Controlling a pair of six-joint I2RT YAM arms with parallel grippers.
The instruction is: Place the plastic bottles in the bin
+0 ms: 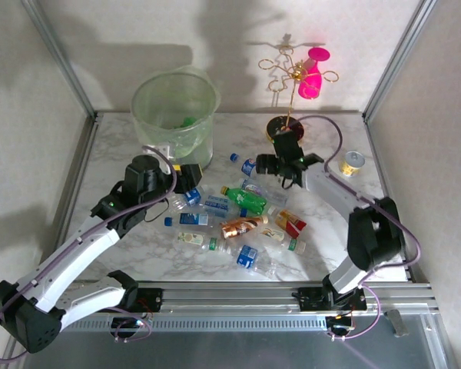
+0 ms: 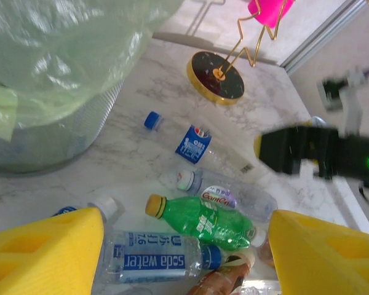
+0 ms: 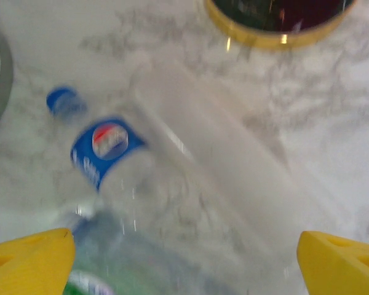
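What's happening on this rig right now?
Two arms are clearing plastic bottles off the marble table into the pale-green bin. Neither holds anything. The left gripper hangs open beside the bin, above the soda water bottle. The right gripper is open over a clear bottle with a blue label. Most bottles lie scattered on the table.

Lab enclosure: aluminium frame [image 1: 61, 61], marble tabletop [image 1: 223, 131].
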